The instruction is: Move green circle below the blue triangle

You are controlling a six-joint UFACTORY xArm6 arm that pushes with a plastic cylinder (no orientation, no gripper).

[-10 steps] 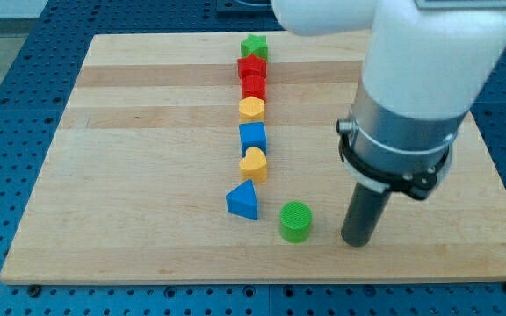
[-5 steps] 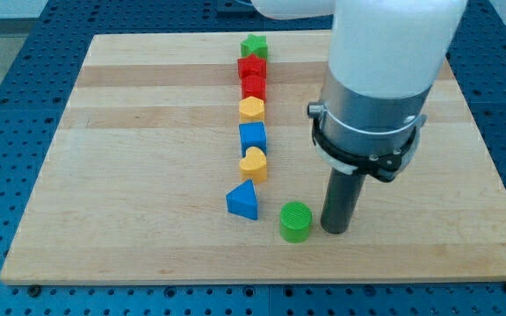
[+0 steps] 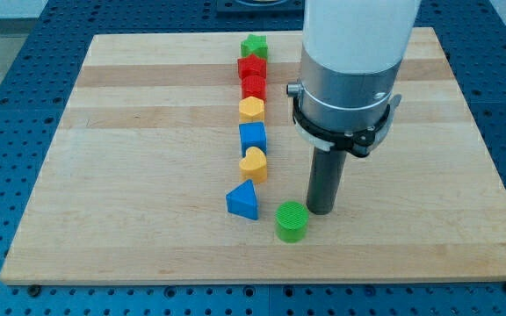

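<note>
The green circle lies near the view's bottom, just right of and slightly below the blue triangle. My tip is on the board right beside the green circle, at its upper right, touching or nearly touching it. The rod rises into the large white arm above.
A column of blocks runs up from the triangle: a yellow heart, a blue cube, a yellow hexagon, two red blocks and a green star. The wooden board ends close below the green circle.
My tip has moved left across the board, from well right of the green circle to right beside it. The green circle has shifted slightly left.
</note>
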